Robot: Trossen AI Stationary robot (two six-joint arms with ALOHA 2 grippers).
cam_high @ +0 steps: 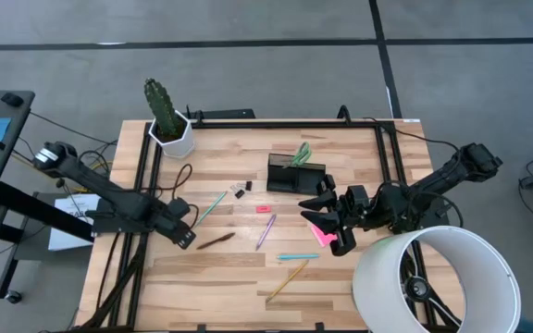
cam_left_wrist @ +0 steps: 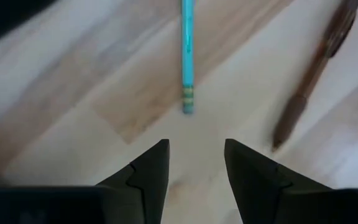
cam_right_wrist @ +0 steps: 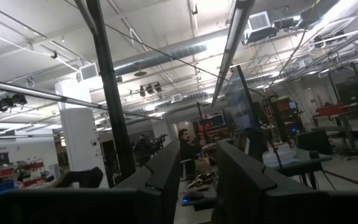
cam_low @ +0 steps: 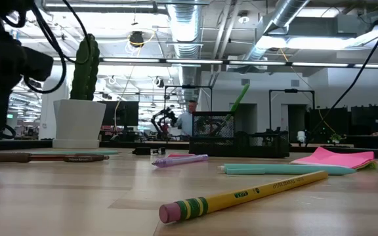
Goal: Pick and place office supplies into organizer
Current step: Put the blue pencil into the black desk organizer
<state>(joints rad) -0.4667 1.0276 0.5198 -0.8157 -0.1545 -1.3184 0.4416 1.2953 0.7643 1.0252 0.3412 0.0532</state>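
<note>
My left gripper [cam_high: 188, 239] [cam_left_wrist: 194, 146] is open and hovers low over the table's left part. A teal pencil [cam_left_wrist: 187, 56] lies just ahead of it and a dark brown pen [cam_left_wrist: 312, 74] beside that. My right gripper [cam_high: 328, 226] [cam_right_wrist: 197, 155] is open, raised and pointing level toward the table's left. It is above the pink sticky-note pad [cam_high: 322, 233] [cam_low: 336, 157], which lies flat on the table. The black organizer [cam_high: 294, 176] [cam_low: 222, 128] stands near the far edge with green-handled scissors [cam_high: 302, 153] sticking up out of it.
Loose on the wood: two binder clips [cam_high: 241, 190], pink eraser [cam_high: 263, 209], purple pen [cam_high: 266, 231], teal pen [cam_high: 297, 256], yellow pencil [cam_high: 287, 277] [cam_low: 241, 196]. A cactus in a white pot [cam_high: 167, 120] stands at the far left corner. A large white lampshade [cam_high: 433, 277] fills the near right corner.
</note>
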